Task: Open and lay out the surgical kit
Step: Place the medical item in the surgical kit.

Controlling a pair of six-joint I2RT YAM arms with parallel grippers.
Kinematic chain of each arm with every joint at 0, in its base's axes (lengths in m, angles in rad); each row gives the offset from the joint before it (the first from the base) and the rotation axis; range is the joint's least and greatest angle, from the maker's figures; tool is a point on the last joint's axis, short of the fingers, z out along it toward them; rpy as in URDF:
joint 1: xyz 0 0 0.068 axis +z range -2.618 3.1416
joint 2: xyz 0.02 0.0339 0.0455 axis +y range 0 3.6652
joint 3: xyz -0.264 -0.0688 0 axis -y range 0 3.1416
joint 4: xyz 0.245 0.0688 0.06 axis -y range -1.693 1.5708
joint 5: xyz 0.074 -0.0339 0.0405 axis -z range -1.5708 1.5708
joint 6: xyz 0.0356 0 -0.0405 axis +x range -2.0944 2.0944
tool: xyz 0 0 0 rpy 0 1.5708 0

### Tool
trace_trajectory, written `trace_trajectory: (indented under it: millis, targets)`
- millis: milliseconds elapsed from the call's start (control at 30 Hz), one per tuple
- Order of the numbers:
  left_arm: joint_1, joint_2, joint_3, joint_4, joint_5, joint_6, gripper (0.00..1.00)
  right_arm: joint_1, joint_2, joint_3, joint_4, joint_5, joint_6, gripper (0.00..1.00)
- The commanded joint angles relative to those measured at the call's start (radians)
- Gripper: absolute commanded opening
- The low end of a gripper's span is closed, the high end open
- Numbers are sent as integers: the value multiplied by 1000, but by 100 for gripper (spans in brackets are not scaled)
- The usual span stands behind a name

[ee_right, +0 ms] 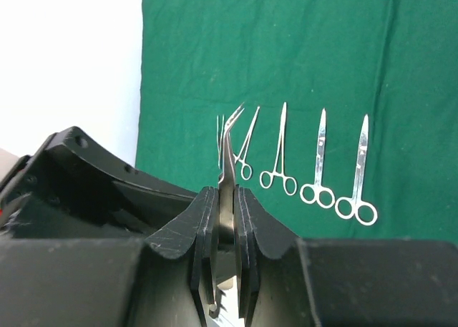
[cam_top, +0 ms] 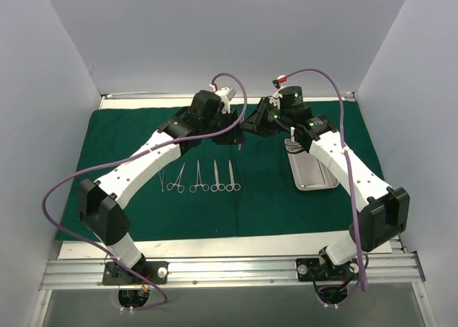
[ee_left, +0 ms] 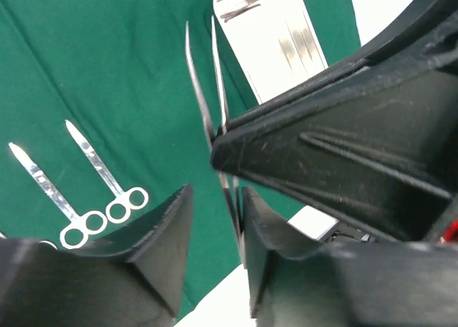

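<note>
Nearest us, a strip of white table (cam_top: 215, 245) shows in front of the green cloth (cam_top: 272, 205). The cloth is spread flat and carries the steel tray (cam_top: 315, 175) on its right half. We take that tray as our marker.

To the left of the tray, and well apart from it, five slim silver tools (cam_top: 199, 178) lie side by side in a row on the cloth. Their tips point away from the arm bases. Four have ring handles, and the one farthest from the tray is thin, with no rings that we can make out. The near ends of the row sit about level with the tray's near end.

Beyond the tray's far left corner, both arms meet above the cloth. The right gripper (ee_right: 227, 194) is clamped tight on a pair of bent tweezers (ee_right: 229, 152), pinching them partway along, and the curved tips stick out past its fingers. The left gripper (ee_left: 217, 198) comes in from the side away from the tray. Its fingers stand partly apart, with the other end of the tweezers running through the gap. The tweezers lie close to one finger, but we cannot tell whether they touch it. The other finger stands clear of them.
</note>
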Motion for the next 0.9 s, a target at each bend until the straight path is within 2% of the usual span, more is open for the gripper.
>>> trace_trajectory:
  millis: [0,133,167,200,233,300,367,533,600,633,733,867]
  targets:
    - [1,15,48,44,25,-2,33,10,0,31,37,-19,11,0]
    - [18,9,30,23,22,1,2,13,14,40,44,-38,8,0]
    - [33,-5,19,12,5,10,2,13,17,40,44,-47,5,3]
    - [44,-13,16,-8,-9,19,2,11,18,41,41,-48,3,11]
    - [52,-25,12,-62,-33,33,2,8,24,45,6,-36,-12,30]
    - [82,-72,-40,-109,-100,91,2,-7,30,67,-47,-9,-44,40]
    - [108,-144,-103,-167,-150,154,2,-33,34,71,-105,14,-90,45]
    - [233,-301,-371,-216,-298,266,2,-94,-20,-18,-113,2,-113,46]
    - [254,-365,-428,-215,-328,331,2,-105,-28,-38,-120,-5,-121,46]
    - [260,-376,-470,-218,-390,346,2,-104,-35,-58,-121,-9,-121,46]
    - [306,-381,-525,-230,-452,389,2,-96,-43,-84,-104,-24,-115,46]
    - [395,-320,-542,-213,-451,435,2,-94,-39,-87,-101,-35,-110,46]
